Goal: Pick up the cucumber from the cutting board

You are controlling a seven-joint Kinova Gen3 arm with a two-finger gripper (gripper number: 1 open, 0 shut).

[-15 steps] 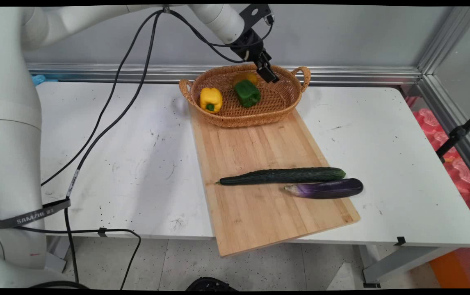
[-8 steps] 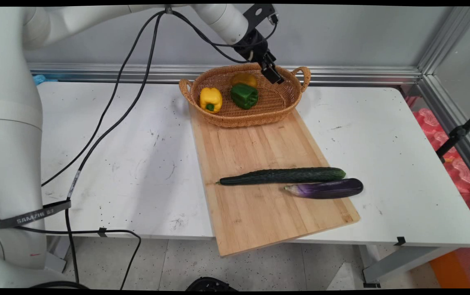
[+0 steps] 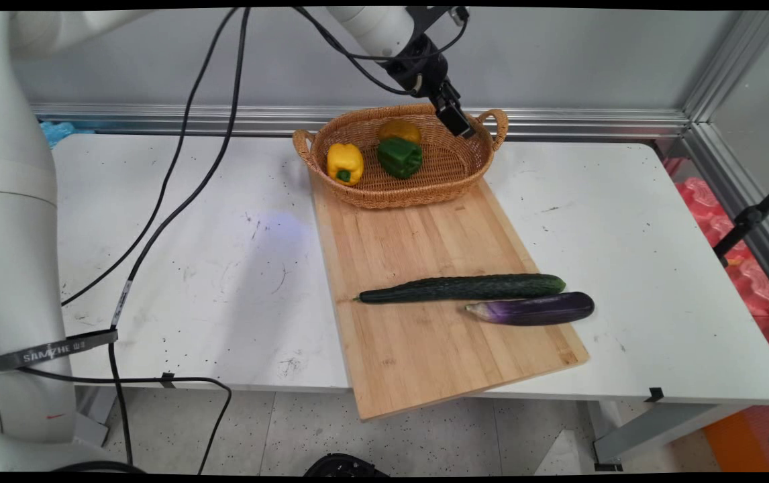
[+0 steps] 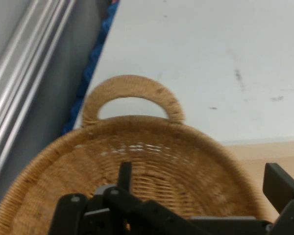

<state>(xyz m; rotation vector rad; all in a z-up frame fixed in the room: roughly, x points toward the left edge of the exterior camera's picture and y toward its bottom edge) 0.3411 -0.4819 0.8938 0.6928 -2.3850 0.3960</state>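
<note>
Three peppers sit in the wicker basket (image 3: 448,168) at the far end of the wooden cutting board (image 3: 425,255): a yellow pepper (image 3: 345,163) towards its left end, a green pepper (image 3: 399,157) near the middle, and an orange pepper (image 3: 399,129) just behind the green one, partly hidden by it. From the main view, the basket rests on the board's far edge, so the board's near half stays free for the long vegetables. A cucumber (image 3: 465,288) lies across the board, and a purple eggplant (image 3: 532,309) lies just beside it on the near side, its right end reaching the board's right edge. The board overhangs the near side of the white worktop (image 3: 190,255). The gripper (image 3: 457,121) hangs above the basket's right end, near the right handle (image 3: 496,124), tilted down and rightwards, touching nothing I can see. Black cables (image 3: 176,168) droop from the arm over the worktop's left part.

From the hand view, the camera looks down into the basket's woven wall and one looped handle (image 4: 131,95), with bare worktop beyond. The jaws stand wide apart with nothing between them; only weave shows in the gap.
</note>
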